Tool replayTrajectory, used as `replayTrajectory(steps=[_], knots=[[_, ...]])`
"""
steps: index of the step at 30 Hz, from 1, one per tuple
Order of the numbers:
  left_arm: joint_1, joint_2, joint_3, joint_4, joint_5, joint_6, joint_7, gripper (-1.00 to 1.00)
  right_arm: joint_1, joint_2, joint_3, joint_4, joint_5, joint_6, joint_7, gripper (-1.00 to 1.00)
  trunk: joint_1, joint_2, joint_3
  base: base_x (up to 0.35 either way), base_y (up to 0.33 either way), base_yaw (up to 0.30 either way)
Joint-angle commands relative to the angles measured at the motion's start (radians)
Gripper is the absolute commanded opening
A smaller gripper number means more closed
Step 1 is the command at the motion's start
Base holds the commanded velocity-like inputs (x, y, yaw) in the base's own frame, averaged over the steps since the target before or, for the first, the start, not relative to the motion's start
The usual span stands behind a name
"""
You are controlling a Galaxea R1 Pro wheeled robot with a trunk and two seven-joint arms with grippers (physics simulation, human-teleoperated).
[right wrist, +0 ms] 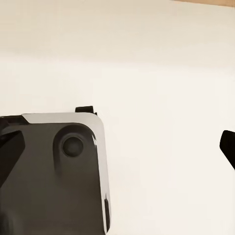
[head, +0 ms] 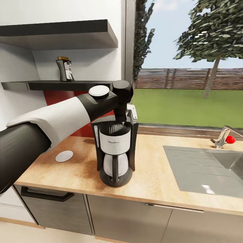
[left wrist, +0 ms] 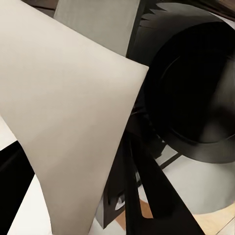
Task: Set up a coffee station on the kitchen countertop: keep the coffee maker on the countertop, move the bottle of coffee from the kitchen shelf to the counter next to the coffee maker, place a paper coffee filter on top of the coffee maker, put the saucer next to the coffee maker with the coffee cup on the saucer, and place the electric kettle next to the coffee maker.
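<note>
The black and white coffee maker (head: 114,158) stands on the wooden countertop (head: 155,182) with its lid (head: 132,113) tipped open. My left gripper (head: 120,122) points straight down into its top. In the left wrist view it is shut on a pale paper coffee filter (left wrist: 73,122), held just beside the maker's round black basket (left wrist: 196,93). The dark bottle of coffee (head: 65,69) stands upright on the lower wall shelf (head: 50,85). A flat white disc, by its look the saucer (head: 64,156), lies on the counter left of the maker. My right gripper (right wrist: 117,147) is open, with one fingertip (right wrist: 228,147) before a white surface.
A steel sink (head: 206,172) with a faucet and red knob (head: 230,139) takes up the counter's right side. A second shelf (head: 60,33) hangs above the first. The window (head: 189,60) lies behind the counter. A dark and silver box (right wrist: 54,171) shows in the right wrist view.
</note>
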State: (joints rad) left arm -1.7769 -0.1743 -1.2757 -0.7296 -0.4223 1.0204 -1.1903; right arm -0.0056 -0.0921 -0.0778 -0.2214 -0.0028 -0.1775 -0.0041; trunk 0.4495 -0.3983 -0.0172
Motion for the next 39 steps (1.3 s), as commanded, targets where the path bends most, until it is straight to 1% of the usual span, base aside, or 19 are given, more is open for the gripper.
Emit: replayTrajectory(steps=[1,10,19,31,39], knots=[[-0.001,0.0,-0.001,0.0,-0.01,0.006,-0.01,-1.0,-0.001,0.0,-0.005,0.001,0.0,-0.004,0.001,1.0,0.001,-0.002,-0.002,-0.008,0.0,0.0],[0.0,0.0,-0.001,0.001,-0.01,0.006,-0.009,-1.0,-0.001,0.0,-0.003,0.001,0.0,-0.004,0.001,1.0,0.001,-0.002,-0.002,-0.1,0.043,0.0],[0.0,0.0,-0.001,0.004,-0.01,0.006,-0.009,-1.0,-0.001,0.001,-0.003,0.001,0.0,-0.004,0.001,1.0,0.001,-0.002,-0.002,-0.005,0.003,0.117],[0.001,0.0,0.001,0.013,-0.01,0.006,-0.01,-1.0,-0.001,0.001,-0.003,0.001,0.0,-0.004,0.001,1.0,0.001,-0.002,-0.002,0.0,0.0,0.008],[0.017,0.0,0.001,0.016,-0.01,0.006,-0.009,-1.0,-0.001,0.001,-0.002,0.002,0.001,-0.004,0.001,1.0,0.001,-0.002,-0.002,0.0,0.0,0.0]])
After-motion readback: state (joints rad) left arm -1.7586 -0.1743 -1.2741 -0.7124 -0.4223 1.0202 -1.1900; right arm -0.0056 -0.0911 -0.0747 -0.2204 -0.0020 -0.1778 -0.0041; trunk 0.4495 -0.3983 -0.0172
